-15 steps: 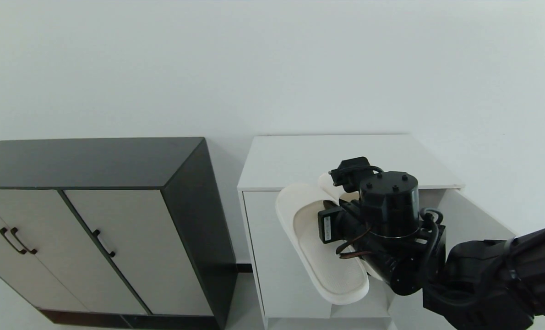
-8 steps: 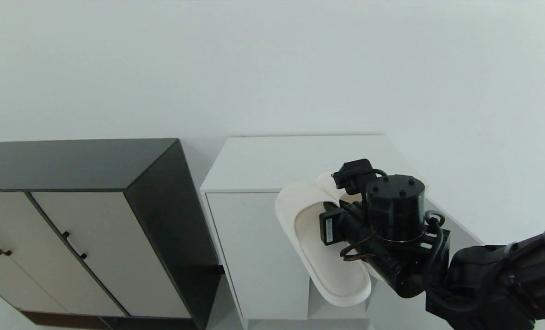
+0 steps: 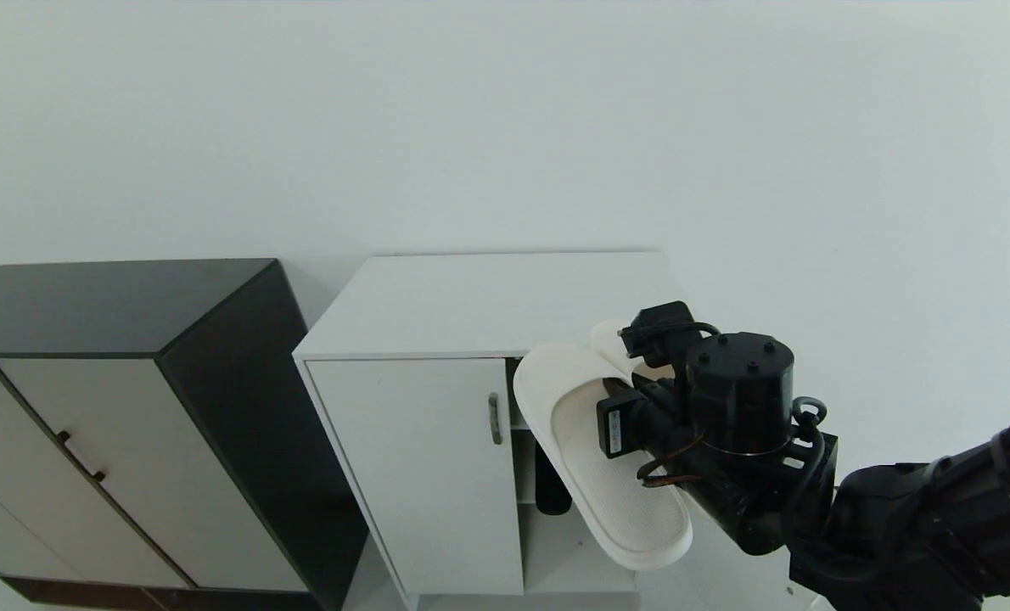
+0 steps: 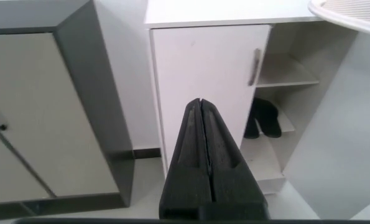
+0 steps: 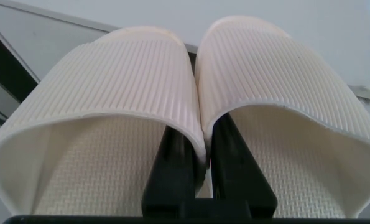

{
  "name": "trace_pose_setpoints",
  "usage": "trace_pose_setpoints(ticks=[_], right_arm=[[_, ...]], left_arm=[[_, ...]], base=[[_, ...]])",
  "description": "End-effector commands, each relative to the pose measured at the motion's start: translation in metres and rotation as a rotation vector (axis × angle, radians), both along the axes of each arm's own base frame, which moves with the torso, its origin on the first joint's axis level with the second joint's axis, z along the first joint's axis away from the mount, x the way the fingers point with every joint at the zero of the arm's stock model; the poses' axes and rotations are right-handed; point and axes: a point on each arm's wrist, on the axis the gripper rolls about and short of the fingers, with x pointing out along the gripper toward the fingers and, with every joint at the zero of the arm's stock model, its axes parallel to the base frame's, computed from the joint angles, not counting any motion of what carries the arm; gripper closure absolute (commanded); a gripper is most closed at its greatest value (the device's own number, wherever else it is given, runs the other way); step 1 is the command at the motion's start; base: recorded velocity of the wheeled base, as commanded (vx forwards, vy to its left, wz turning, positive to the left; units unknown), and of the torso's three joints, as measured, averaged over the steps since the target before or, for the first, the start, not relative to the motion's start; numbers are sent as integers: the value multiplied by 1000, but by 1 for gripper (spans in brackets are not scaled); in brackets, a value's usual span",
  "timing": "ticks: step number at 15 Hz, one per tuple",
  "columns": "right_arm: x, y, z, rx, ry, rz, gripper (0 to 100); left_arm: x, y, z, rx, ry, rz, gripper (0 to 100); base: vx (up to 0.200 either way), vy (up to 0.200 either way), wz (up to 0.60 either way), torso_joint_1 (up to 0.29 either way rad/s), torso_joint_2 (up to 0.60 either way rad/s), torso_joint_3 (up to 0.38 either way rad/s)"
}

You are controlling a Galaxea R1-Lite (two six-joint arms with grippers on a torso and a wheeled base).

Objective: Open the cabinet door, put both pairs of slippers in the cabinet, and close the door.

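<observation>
Pair of cream ribbed foam slippers (image 3: 620, 492): pinched together by their inner walls in the right gripper (image 5: 200, 155), in the air just before the open side of the white cabinet (image 3: 488, 297). Pair of black slippers (image 4: 267, 118): on a lower shelf inside that cabinet. Left gripper (image 4: 201, 106): fingers pressed together, holding nothing.
</observation>
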Motion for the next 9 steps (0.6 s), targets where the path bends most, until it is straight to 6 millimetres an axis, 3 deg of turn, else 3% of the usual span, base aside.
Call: trace_pose_setpoints(ticks=[1,9], right_arm=[[0,0,-1,-7,1,1,100],[-4,1,-7,-13,8,40,100]], left_arm=[[0,0,0,0,1,1,100],[0,0,0,0,1,1,100]], base=[[0,-200,0,2,-2,7],[0,0,0,0,0,0]])
